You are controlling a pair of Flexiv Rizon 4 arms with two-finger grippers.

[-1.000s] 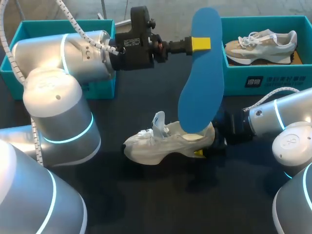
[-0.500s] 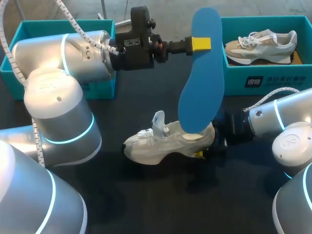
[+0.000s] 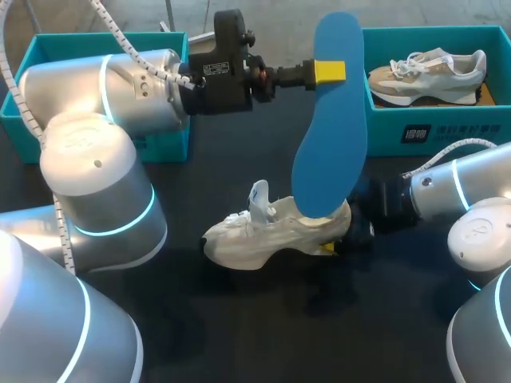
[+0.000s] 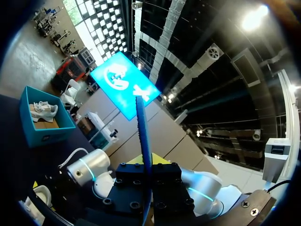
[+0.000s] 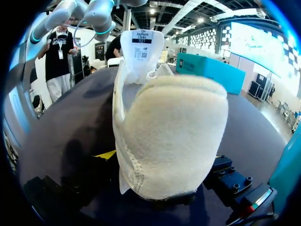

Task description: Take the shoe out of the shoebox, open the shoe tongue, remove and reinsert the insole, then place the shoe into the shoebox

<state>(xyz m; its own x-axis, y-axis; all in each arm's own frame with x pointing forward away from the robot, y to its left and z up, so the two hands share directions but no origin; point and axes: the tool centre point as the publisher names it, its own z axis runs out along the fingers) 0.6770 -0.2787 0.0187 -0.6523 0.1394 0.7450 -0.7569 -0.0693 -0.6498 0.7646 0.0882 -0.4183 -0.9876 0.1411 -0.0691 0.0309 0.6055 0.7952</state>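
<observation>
My left gripper is shut on the upper part of a blue insole, which hangs upright with its lower end at the shoe's opening. In the left wrist view the insole rises edge-on from between the fingers of that gripper. The white shoe lies on the dark table, tongue raised and toe pointing left. My right gripper sits at the heel. In the right wrist view the heel fills the space between the fingers of this gripper, which stand open beside it.
A teal shoebox at the back right holds a second beige and white shoe. Another teal box stands at the back left, partly behind my left arm. Bare dark tabletop lies in front of the shoe.
My right gripper has opened a bit wider at the heel, and that arm has drawn slightly back to the right. The left arm and the insole have stayed put.
</observation>
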